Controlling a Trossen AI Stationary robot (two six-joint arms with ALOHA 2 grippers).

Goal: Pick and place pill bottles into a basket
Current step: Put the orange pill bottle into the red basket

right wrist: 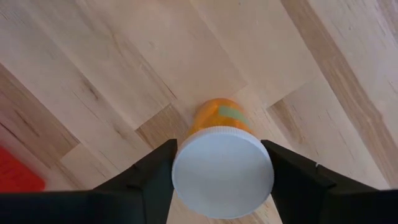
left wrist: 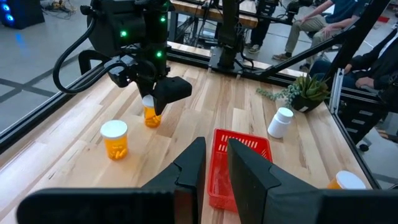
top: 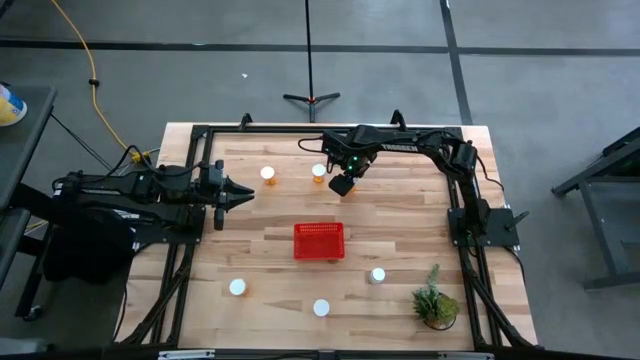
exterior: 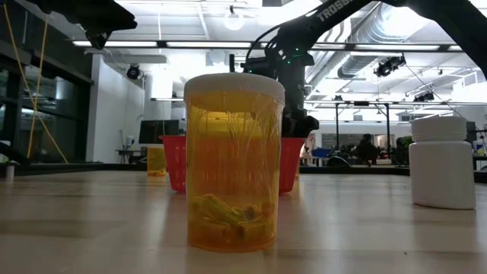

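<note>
1. Our right gripper sits at the far side of the counter, fingers clamped on the white cap of one orange pill bottle.
2. That bottle stands upright, long axis vertical, cap up (its twin stands near it, apart).
3. The red basket sits mid-counter, with bare wood between it and the gripper.
4. Three more bottles stand near the front edge, well apart; a potted plant takes the front right corner.
5. Our left gripper hovers partly open and empty at the left side.
</note>
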